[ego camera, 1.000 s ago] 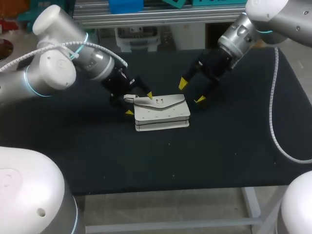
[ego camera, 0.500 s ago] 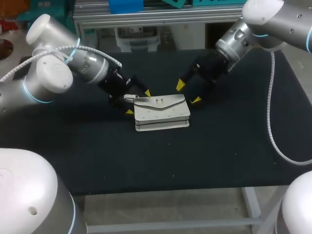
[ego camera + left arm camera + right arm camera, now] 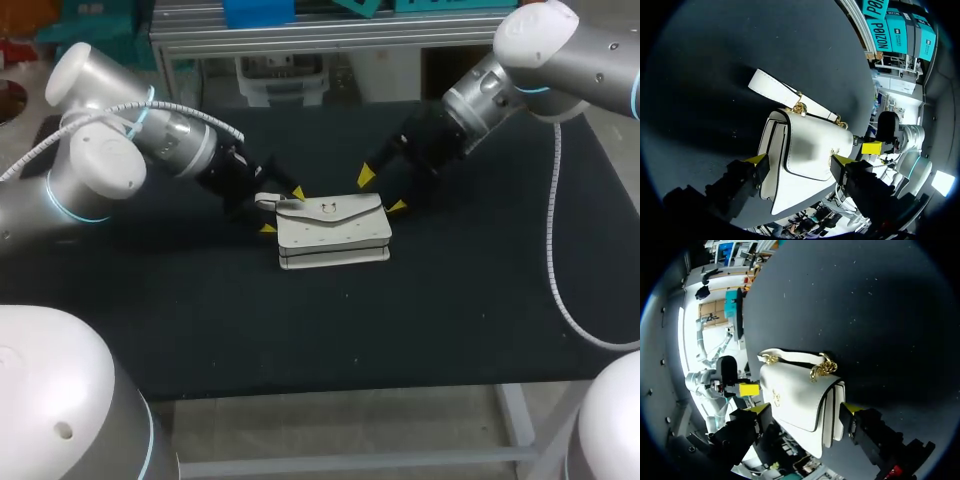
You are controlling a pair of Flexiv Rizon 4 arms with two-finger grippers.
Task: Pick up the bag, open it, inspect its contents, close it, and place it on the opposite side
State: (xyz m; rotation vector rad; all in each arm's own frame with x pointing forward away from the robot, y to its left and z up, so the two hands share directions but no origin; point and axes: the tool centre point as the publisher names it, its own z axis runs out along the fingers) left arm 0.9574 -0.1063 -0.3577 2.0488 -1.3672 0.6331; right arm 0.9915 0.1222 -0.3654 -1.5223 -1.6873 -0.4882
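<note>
A white flap bag point(image 3: 333, 232) lies flat near the middle of the black table point(image 3: 450, 300). Its white strap point(image 3: 785, 92) with gold chain links trails off its back edge. My left gripper point(image 3: 282, 210) is at the bag's left end and stands open. In the left wrist view the bag point(image 3: 805, 150) lies between its fingers, close to both tips. My right gripper point(image 3: 382, 192) is at the bag's back right corner, also open. The right wrist view has the bag point(image 3: 800, 400) between those fingers, with a small gap on one side.
The dark tabletop stretches wide to the left, right and front of the bag. A white cable point(image 3: 560, 260) from my right arm loops over the table's right part. The table's front edge point(image 3: 330, 392) is well away from the bag.
Both grippers have drawn in around the bag's ends, and their fingers have narrowed a little. The bag has not moved.
</note>
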